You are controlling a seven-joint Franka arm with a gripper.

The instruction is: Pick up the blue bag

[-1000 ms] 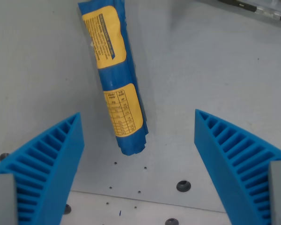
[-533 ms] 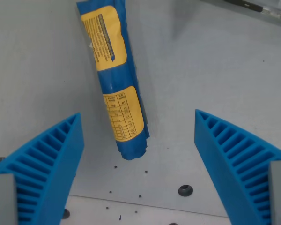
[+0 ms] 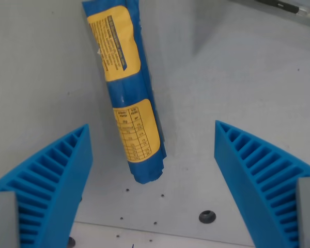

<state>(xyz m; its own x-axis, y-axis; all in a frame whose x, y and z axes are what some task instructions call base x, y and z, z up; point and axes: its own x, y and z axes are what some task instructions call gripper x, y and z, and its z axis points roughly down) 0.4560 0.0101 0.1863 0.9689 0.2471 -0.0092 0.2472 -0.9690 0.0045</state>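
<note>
gripper (image 3: 151, 155) spread wide | blue bag (image 3: 126, 88) between fingers, untouched

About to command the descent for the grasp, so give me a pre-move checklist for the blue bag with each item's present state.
1. Gripper open wide enough: ok, both fingers stand well apart.
2. Blue bag between the fingers: partly ok, only its near end lies in the gap, nearer the wrist view's left finger.
3. Bag lying flat on the table: ok.
4. Nothing else beside the bag: ok, only bare surface and small holes.
5. Fingers clear of the bag: ok, no contact.
6. Height above the table: cannot tell.
</note>
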